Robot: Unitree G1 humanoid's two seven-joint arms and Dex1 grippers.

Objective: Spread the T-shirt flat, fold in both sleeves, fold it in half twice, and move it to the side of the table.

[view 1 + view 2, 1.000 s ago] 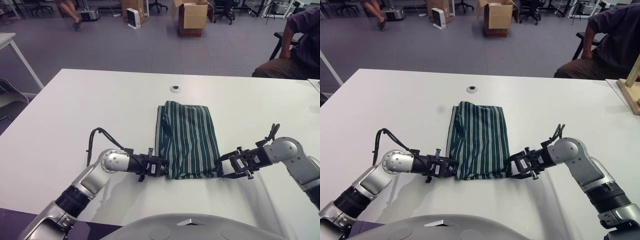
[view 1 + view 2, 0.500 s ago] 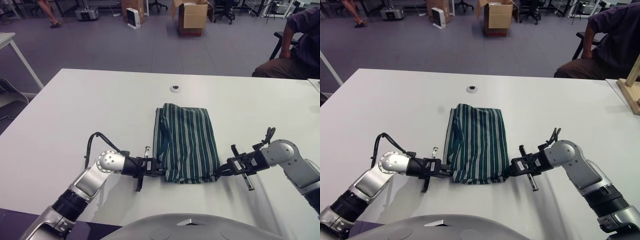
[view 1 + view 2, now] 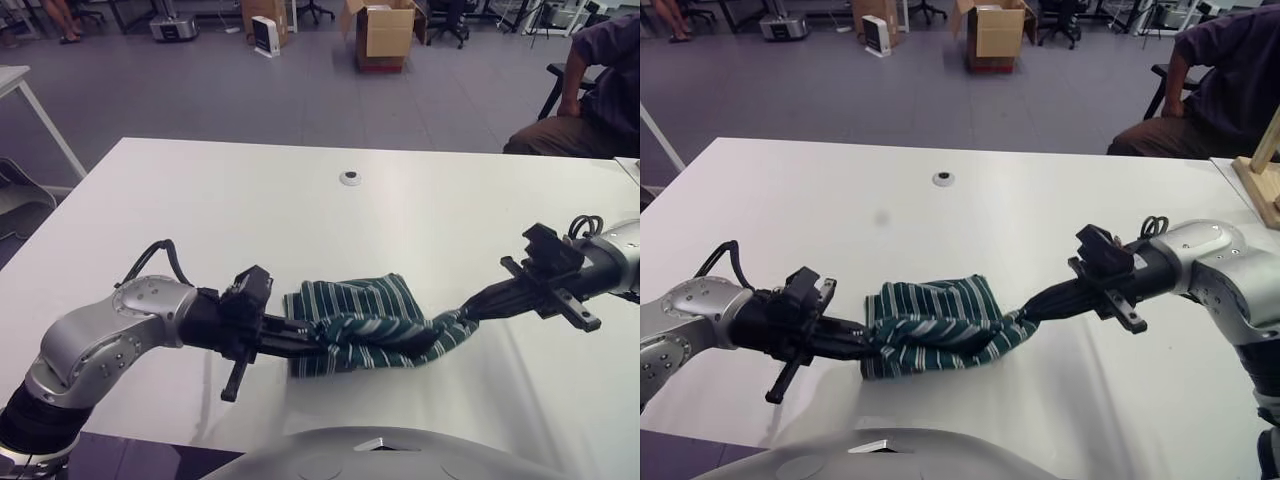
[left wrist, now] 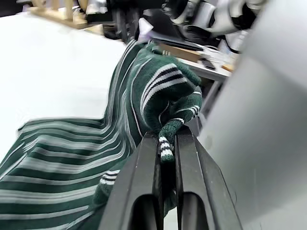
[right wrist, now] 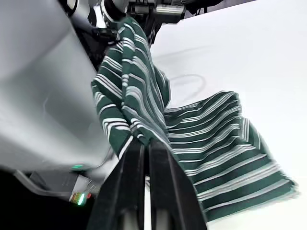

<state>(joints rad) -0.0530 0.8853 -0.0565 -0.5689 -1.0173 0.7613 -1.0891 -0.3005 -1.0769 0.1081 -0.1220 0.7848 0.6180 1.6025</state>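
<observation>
Arms extended inward — left gripper and right gripper each pinch the T-shirt.

Silver arms, looped black cables, slim black fingers

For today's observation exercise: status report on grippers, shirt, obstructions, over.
Left gripper and right gripper both shut on green-and-white striped T-shirt. Near edge lifted between them, rest on white table. Small round disc farther back, apart from shirt.
</observation>
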